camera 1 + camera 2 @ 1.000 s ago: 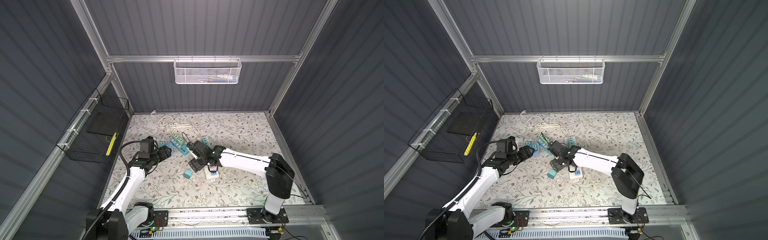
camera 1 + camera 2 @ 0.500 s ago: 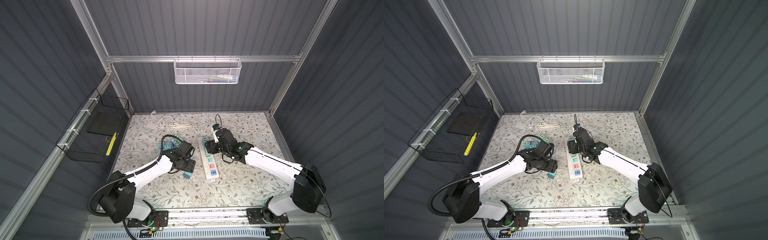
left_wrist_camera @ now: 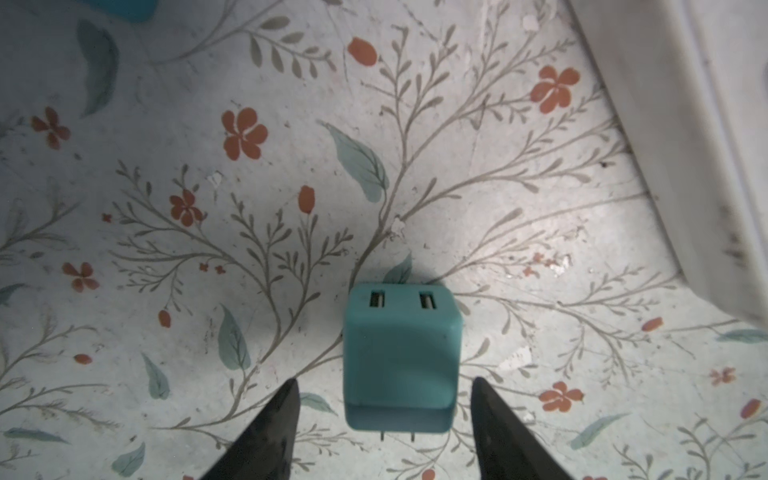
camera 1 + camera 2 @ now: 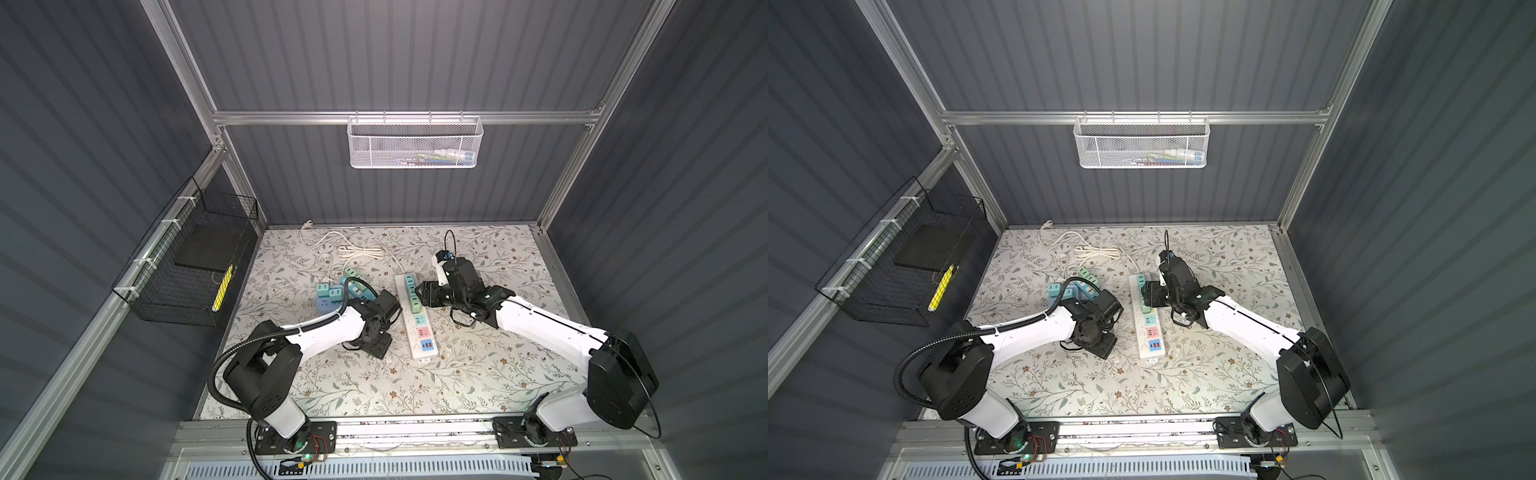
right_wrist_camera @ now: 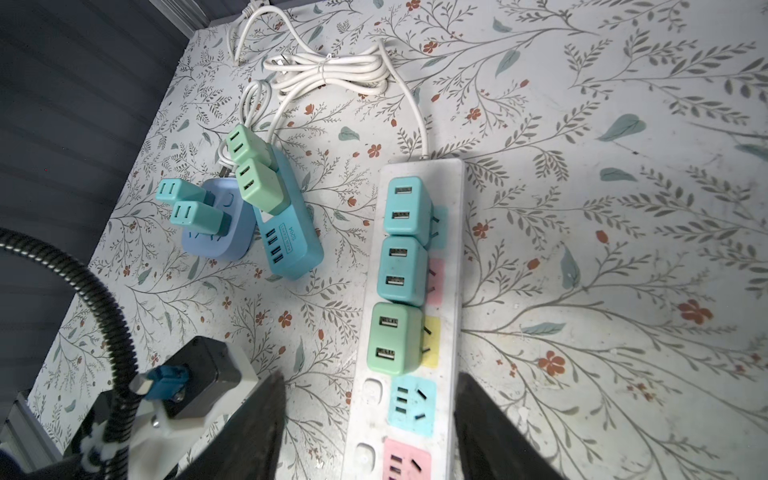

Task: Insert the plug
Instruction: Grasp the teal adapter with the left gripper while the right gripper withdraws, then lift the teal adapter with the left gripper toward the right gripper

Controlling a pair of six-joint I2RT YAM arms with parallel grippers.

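the blue socket block [image 5: 296, 253] bears small lettering (too blurred to read).

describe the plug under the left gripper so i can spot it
Find the long white power strip on the floral mat. Beside it, between the open jaws of the left gripper, lies a small teal charger cube. It alone is plugged into nothing.

Pale floral-print tabletop [image 4: 478, 374] holding a long white power strip [image 5: 451, 257] and a teal cube plug [image 3: 401, 353]. Also a blue socket bar [image 5: 291, 245], a periwinkle socket block [image 5: 220, 247], a bundled white cord [image 5: 332, 70].
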